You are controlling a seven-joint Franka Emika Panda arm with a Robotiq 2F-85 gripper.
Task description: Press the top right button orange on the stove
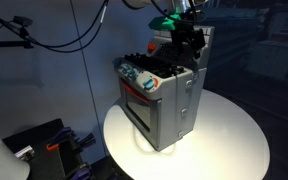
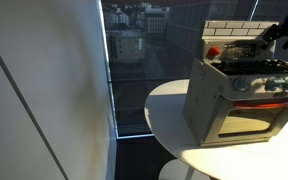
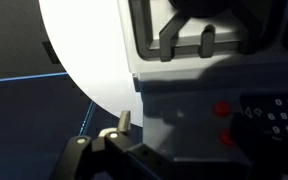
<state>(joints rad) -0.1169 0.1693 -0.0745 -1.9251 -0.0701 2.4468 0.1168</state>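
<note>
The grey toy stove (image 1: 169, 95) stands on a round white table, with its white brick-pattern back panel (image 2: 234, 32) and red-trimmed oven door (image 2: 256, 118) in view. My gripper (image 1: 189, 38) hovers over the stove's back top corner and also shows in an exterior view (image 2: 280, 33). In the wrist view the stove's grey top (image 3: 174, 100) fills the right of the frame, with two red-orange buttons (image 3: 221, 109) (image 3: 227, 139) and a black burner grate (image 3: 199, 30). One dark fingertip of the gripper (image 3: 179, 128) shows at the lower left, with grey stove surface beside it. The jaws hold nothing.
The round white table (image 1: 234, 140) carries the stove; its bare edge shows in the wrist view (image 3: 84, 50). A dark keypad panel (image 3: 276, 112) sits right of the buttons. A window (image 2: 134, 60) and a pale wall (image 2: 44, 90) stand behind. Cables (image 1: 54, 30) hang nearby.
</note>
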